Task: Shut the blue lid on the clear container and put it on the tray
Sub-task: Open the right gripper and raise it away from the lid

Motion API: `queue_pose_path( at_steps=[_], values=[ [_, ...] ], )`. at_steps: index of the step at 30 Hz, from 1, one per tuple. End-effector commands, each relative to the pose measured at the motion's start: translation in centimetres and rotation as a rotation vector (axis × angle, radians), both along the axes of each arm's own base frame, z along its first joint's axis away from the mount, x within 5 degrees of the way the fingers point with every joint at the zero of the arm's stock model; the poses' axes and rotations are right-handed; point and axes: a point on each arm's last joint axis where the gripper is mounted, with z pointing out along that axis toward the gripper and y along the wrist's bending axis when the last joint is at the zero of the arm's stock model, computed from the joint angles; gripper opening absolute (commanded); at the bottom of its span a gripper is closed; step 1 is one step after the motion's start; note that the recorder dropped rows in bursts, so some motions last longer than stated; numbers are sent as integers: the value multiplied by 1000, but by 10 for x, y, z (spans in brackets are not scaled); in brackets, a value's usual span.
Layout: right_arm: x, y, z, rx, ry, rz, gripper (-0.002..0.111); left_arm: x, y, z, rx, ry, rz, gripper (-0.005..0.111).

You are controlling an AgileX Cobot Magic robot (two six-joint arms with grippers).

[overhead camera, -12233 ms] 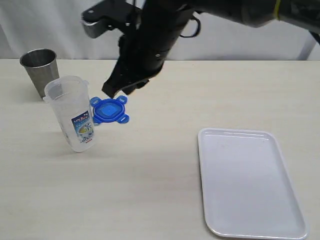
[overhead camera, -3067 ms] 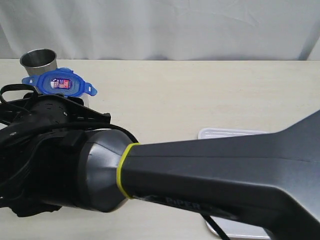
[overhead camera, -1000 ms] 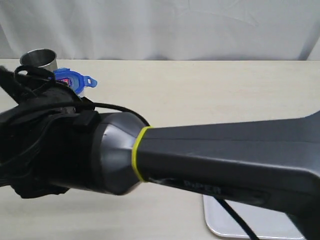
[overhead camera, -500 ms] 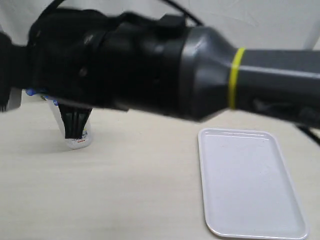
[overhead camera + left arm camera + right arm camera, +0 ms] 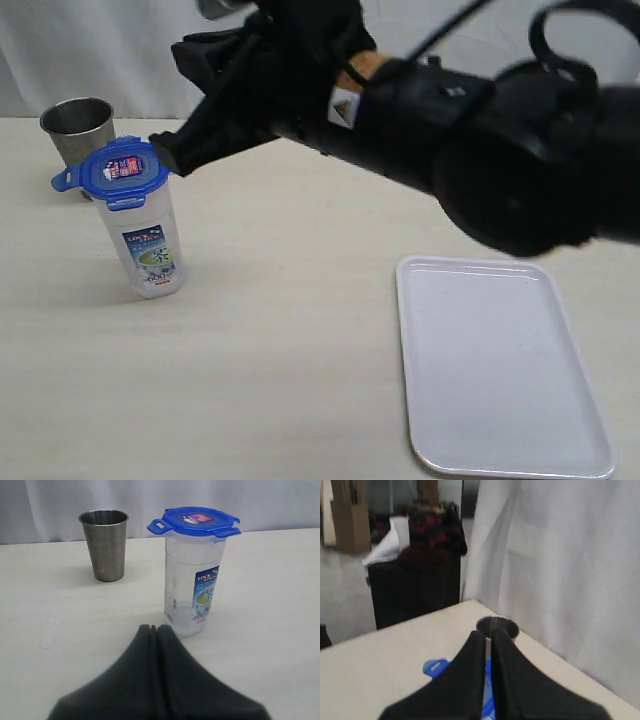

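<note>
The clear container [image 5: 150, 245] stands upright on the table at the left, with the blue lid [image 5: 120, 168] resting on top and its flaps sticking out sideways. My right gripper [image 5: 165, 157] reaches across from the right. It is shut and empty, its tips just above the lid's right edge. In the right wrist view the gripper [image 5: 489, 632] hangs over the lid [image 5: 435, 667]. My left gripper [image 5: 154, 628] is shut and empty, above the table a short way from the container [image 5: 192, 590] and lid [image 5: 195, 521]. The white tray [image 5: 500, 365] lies bare at the front right.
A grey metal cup [image 5: 78, 125] stands just behind the container, also seen in the left wrist view [image 5: 104, 545]. A white curtain hangs behind the table. My right arm spans the upper middle of the exterior view. The left arm does not show there.
My right arm has swung up from in front of the camera, uncovering the container and tray. Its gripper has gone from open to shut. The lid stays on the container.
</note>
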Motion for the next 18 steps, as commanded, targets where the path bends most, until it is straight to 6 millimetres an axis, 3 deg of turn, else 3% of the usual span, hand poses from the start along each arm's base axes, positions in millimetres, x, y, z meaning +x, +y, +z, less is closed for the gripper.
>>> queue_pose_path(
  at_steps=[1, 4, 10, 18],
  values=[
    [-20, -29, -2, 230, -92, -13, 5, 0, 0, 1, -4, -11, 5, 0],
    [-15, -49, -5, 232, -59, -78, 5, 0, 1, 1, 24, -17, 7, 0],
    [15, -88, -8, 120, 98, -167, 4, 1, 2, 1, 41, -28, 8, 0],
    [49, -109, -11, 214, 308, 153, 4, 1, 2, 44, -181, -472, 20, 0]
  ],
)
